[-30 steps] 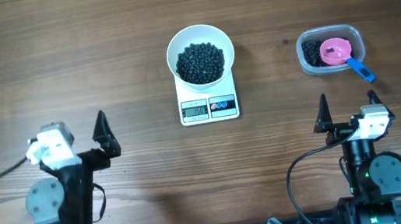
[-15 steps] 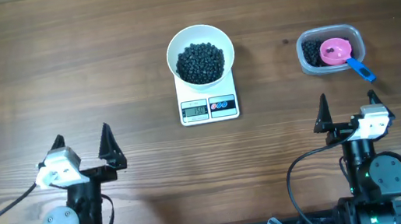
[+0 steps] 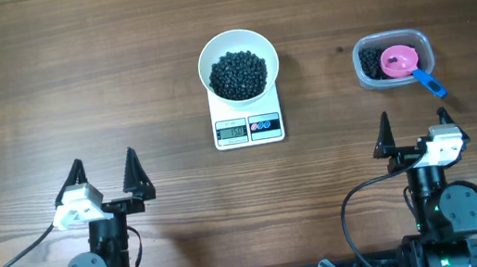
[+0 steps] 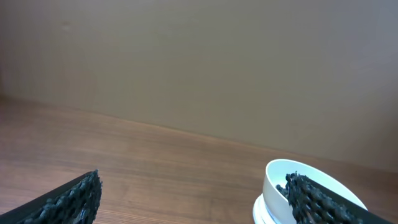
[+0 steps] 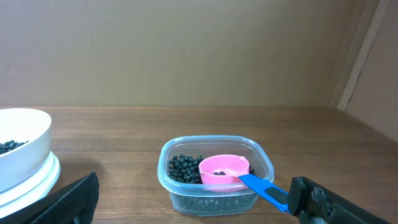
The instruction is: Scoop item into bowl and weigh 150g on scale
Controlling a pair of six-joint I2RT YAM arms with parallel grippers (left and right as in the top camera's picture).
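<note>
One bowl (image 3: 236, 48) heaped with black beads (image 3: 239, 73) sits on one scale (image 3: 248, 128) mid-way across the bench (image 3: 70, 64); only the overhead view shows its display. One clear tub (image 5: 214, 198) holds more beads and one pink scoop (image 5: 224, 168), clearest from the right wrist. The left gripper (image 3: 105, 166) and right gripper (image 3: 421, 131) have their jaws spread wide, holding nothing.

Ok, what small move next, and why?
Probably just check the scale display, too small to read: the bowl sits on it holding the item, the pink scoop lies in the tub, and left gripper and right gripper stand open, empty.
</note>
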